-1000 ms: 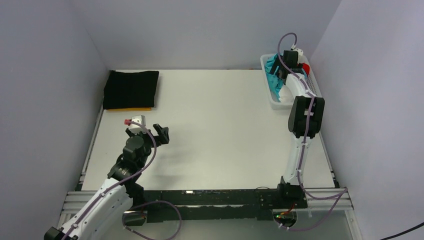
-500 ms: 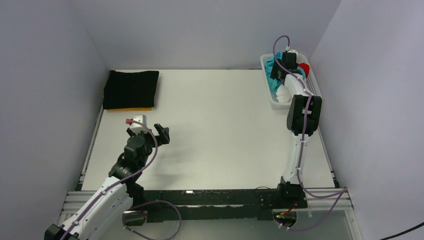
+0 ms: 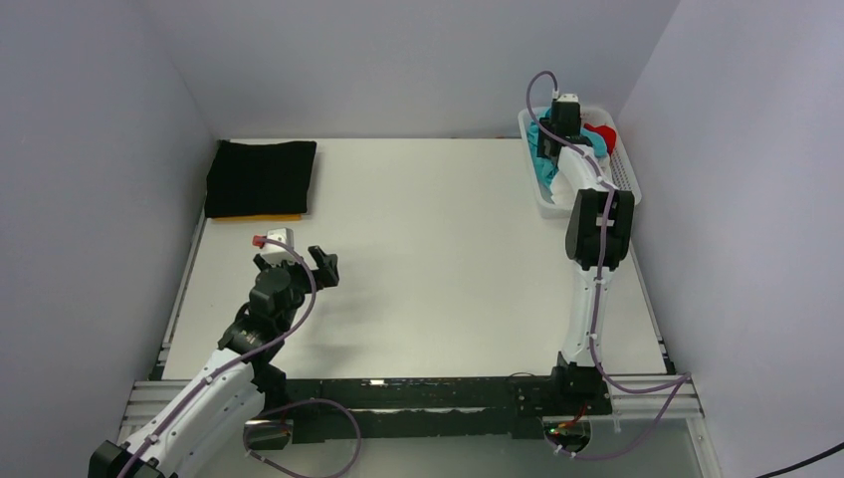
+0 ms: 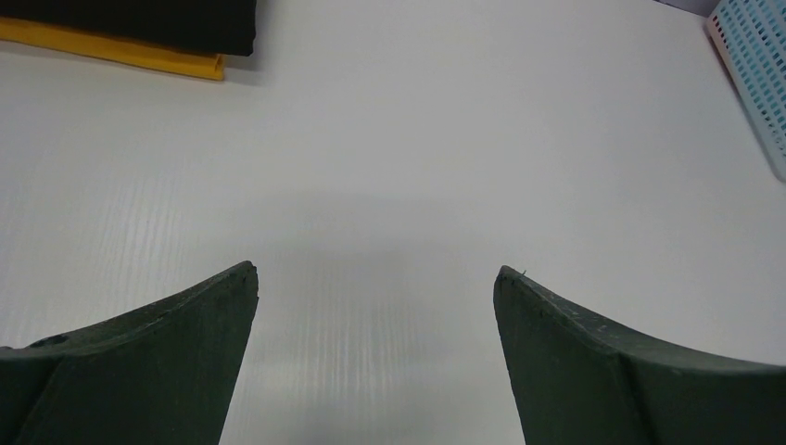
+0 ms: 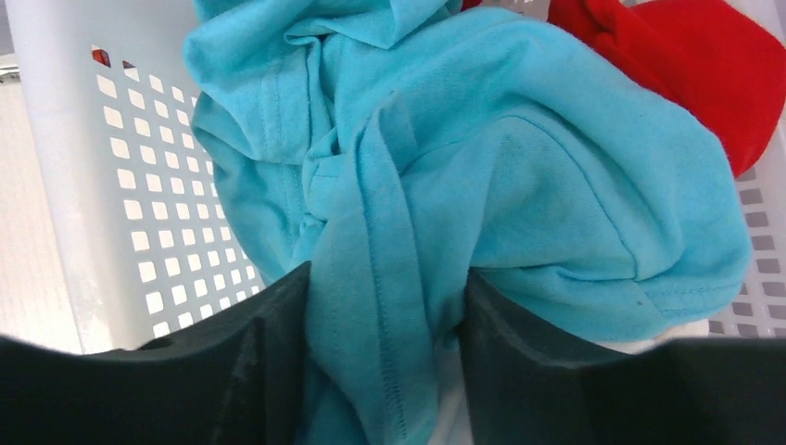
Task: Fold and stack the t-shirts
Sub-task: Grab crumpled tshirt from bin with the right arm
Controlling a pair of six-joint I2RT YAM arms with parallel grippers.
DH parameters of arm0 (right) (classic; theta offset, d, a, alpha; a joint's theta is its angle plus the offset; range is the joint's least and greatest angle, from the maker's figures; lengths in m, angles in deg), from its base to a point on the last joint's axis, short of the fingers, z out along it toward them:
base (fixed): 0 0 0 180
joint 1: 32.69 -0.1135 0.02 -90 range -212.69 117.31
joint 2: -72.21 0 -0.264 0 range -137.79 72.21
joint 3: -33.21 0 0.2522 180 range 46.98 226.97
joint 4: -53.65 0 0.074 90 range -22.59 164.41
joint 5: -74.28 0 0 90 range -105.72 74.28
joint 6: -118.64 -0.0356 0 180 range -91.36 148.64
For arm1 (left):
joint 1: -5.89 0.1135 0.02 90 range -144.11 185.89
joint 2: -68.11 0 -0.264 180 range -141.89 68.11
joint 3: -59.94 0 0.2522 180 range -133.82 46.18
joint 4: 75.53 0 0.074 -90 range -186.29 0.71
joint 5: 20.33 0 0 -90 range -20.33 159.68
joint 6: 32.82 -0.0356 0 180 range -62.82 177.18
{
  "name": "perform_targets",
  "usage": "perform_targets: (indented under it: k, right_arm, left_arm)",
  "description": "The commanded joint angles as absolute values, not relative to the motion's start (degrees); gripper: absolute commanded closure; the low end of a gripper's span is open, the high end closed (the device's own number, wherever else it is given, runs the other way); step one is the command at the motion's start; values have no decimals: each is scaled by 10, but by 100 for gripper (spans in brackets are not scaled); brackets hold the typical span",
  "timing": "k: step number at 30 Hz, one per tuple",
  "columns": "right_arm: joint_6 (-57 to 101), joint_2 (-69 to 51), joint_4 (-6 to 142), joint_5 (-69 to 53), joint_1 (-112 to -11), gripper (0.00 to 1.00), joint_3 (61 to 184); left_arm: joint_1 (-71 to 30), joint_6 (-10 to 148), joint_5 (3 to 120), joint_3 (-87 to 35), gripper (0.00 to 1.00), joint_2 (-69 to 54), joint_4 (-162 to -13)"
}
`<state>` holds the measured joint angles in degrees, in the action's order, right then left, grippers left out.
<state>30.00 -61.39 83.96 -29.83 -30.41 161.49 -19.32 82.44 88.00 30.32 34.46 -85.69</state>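
Turquoise soft cloth t-shirt (image 5: 519,185), crumpled in the white plastic lattice basket (image 5: 139,185). 1 hemmed fold runs between the fingers of my right gripper (image 5: 387,278), whose jaws have narrowed over the last second and are still closing on it. A red cloth shirt (image 5: 686,56) lies beyond them, to the right. My left gripper (image 4: 375,273) hangs wide apart and empty over the white table (image 4: 417,139). The folded black shirt (image 3: 261,177) on the orange-yellow shirt (image 4: 120,51) sits ahead-left of it. Judgement: pick-up has begun; folding and stacking remain.

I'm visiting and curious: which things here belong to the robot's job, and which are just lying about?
Job: turquoise t-shirt, red t-shirt, folded black t-shirt, orange-yellow t-shirt beneath it.
Lying about: white basket, table.
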Motion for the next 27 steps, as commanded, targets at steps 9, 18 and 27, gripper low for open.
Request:
perform_targets:
  k: [9,18,27]
  right_arm:
    - [330,-604,799,-342,-314,98,1655]
    - [331,-495,742,-376,-314,100,1638]
    - [325,-326,546,-343,-315,100,1564]
  left_arm:
    - [-194,829,874,286,1,330,-826]
    - [-193,833,866,282,0,329,-830]
    - [-194,839,855,286,0,355,-835]
